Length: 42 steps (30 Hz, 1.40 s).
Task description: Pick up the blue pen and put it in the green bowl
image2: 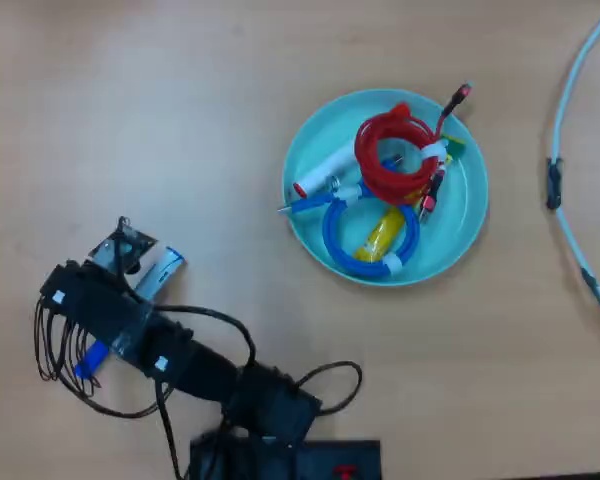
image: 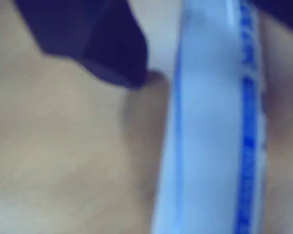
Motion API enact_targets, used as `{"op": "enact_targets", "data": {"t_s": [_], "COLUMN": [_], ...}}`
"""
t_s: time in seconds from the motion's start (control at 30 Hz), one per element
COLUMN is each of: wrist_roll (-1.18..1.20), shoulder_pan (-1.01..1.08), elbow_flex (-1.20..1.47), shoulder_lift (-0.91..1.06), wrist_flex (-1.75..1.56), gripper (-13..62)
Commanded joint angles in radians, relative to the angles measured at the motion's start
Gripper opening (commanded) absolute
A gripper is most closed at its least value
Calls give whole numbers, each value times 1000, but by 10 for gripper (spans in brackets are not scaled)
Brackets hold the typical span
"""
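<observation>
Well left of the green bowl (image2: 467, 222), the gripper (image2: 130, 262) sits over the blue pen (image2: 158, 271) on the worktop (image2: 180, 100); its jaws are open and don't grip it.

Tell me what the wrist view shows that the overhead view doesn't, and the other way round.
Only the wrist view shows the blue printing running along the blue pen up close, with a dark gripper part at upper left. Only the overhead view shows the green bowl, holding a red cable coil, a blue cable coil and other pens, plus the arm and a pale cable at the right edge. Both show the pen lying on the wooden table at the gripper.
</observation>
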Motion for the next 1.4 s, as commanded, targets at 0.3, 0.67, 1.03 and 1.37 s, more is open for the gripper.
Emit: {"op": "enact_targets", "data": {"t_s": [0.3,0.67,1.03,1.37], "wrist_roll": [26,21,20,-28], "shoulder_pan": [-5,-18,-25,-15], "elbow_flex": [6,112,129,120], "shoulder_lift": [-11,-6,37,235], "wrist_flex": [-97,-275,-278,-268], "gripper": [359,-88,-66,-65]}}
